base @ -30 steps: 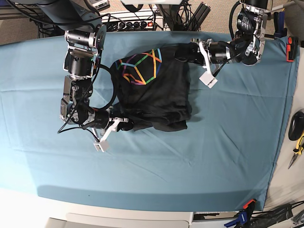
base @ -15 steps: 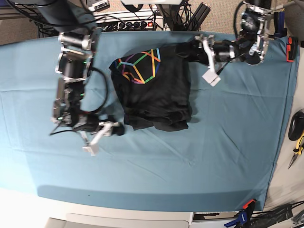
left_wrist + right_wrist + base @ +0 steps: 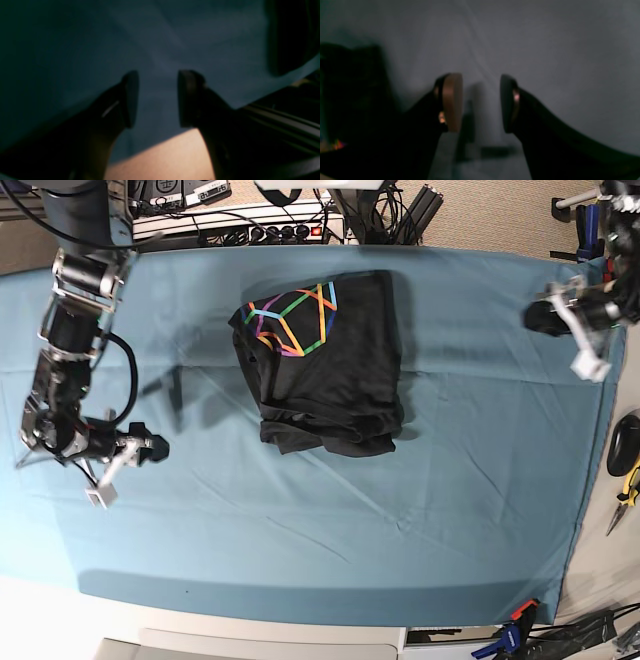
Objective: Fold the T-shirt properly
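On the teal cloth point(image 3: 470, 520) that covers the table, near its middle and toward the far edge, I've got the T-shirt point(image 3: 325, 365) lying folded into a compact black bundle; the rainbow line print point(image 3: 290, 315) faces up at the far-left corner of it, and the near edge bunches into a few loose rolls; neither arm is touching it; my right gripper point(image 3: 110, 470) sits well off to the left of the base view, low over the cloth, and from its wrist camera I see the two fingers point(image 3: 451, 102) spread apart with nothing between them but plain cloth, a dark edge of the shirt showing at the left of that picture; released, then; my left gripper point(image 3: 580, 335) is out at the far right edge of the table, well apart from the shirt; its wrist view is dim and soft, yet both pads point(image 3: 131, 98) stand clearly separated with only teal cloth and a strip of pale floor behind the gap, so that one is released too; at the back of the table I can see a power strip point(image 3: 285, 230) and a tangle of cables; over on the right, beyond the cloth, a pair of yellow-handled pliers point(image 3: 625, 495).
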You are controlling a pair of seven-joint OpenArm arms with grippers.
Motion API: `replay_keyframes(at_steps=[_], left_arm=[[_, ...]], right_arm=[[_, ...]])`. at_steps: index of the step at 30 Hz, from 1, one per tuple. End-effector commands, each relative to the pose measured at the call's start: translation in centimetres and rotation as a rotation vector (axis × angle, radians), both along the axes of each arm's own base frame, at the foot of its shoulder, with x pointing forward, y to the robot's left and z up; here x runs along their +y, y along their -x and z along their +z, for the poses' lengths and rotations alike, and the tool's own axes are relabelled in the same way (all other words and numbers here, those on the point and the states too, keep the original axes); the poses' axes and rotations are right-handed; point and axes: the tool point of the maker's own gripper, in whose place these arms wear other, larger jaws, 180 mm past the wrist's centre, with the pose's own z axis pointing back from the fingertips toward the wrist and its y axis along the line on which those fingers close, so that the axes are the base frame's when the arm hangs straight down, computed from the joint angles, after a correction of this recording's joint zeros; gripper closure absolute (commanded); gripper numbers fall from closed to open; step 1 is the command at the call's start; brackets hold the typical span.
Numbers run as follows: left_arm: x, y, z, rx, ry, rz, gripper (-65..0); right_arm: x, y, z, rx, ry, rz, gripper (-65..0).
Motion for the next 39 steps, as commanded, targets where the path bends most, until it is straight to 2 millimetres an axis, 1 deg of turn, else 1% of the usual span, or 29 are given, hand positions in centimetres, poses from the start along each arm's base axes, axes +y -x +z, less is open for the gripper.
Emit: replay_keyframes(at_steps=[1, 3, 5, 8, 11, 14, 18, 22, 25, 29, 31, 33, 36, 39], left_arm=[[0.8, 0.0, 1.5, -0.041, -0.017, -0.010, -27.0], [1.8, 1.6, 2.3, -0.049, -0.040, 0.006, -27.0], [2.5, 3.4, 3.1, -0.047, -0.057, 0.029, -27.0], [2.4, 5.7, 4.2, -0.054, -0.066, 0.028, -27.0], [1.6, 7.8, 4.9, -0.050, -0.068, 0.027, -27.0], [-0.1, 10.2, 4.9, -0.010, -0.038, 0.017, -27.0], [-2.5, 13.4, 4.7, 0.038, 0.045, 0.018, -27.0], [-3.7, 16.3, 4.2, 0.101, 0.096, 0.044, -27.0], [-4.5, 18.2, 3.9, 0.148, 0.123, 0.063, -27.0], [-5.7, 20.9, 3.5, 0.226, 0.160, 0.085, -27.0], [-6.9, 22.7, 3.2, 0.286, 0.193, 0.078, -27.0], [-8.5, 24.8, 3.0, 0.341, 0.238, 0.035, -27.0], [-10.9, 28.2, 2.0, 0.447, 0.300, -0.027, -27.0], [-12.9, 31.2, 0.1, 0.539, 0.332, -0.068, -27.0]], right_arm=[[-1.1, -0.3, 1.6, -0.039, -0.013, -0.007, -24.5], [-1.0, 1.4, 1.0, -0.013, -0.068, -0.001, -24.5], [-1.2, 3.1, -0.1, 0.009, -0.080, -0.005, -24.5], [-1.1, 6.2, -1.7, 0.032, -0.086, 0.003, -24.5], [-0.9, 9.7, -2.7, 0.047, -0.060, 0.025, -24.5], [-0.7, 13.6, -3.0, 0.060, -0.010, 0.058, -24.5], [-0.2, 18.8, -2.6, 0.082, 0.074, 0.119, -24.5], [0.4, 23.7, -1.7, 0.117, 0.137, 0.173, -24.5], [1.3, 27.1, -1.6, 0.157, 0.133, 0.202, -24.5], [2.5, 32.3, -3.0, 0.266, 0.084, 0.191, -24.5], [3.4, 35.0, -3.8, 0.327, 0.047, 0.175, -24.5], [4.1, 37.5, -4.5, 0.388, 0.007, 0.143, -24.5], [4.6, 40.4, -5.5, 0.469, -0.046, 0.086, -24.5], [3.9, 42.6, -7.1, 0.553, -0.079, 0.028, -24.5]])
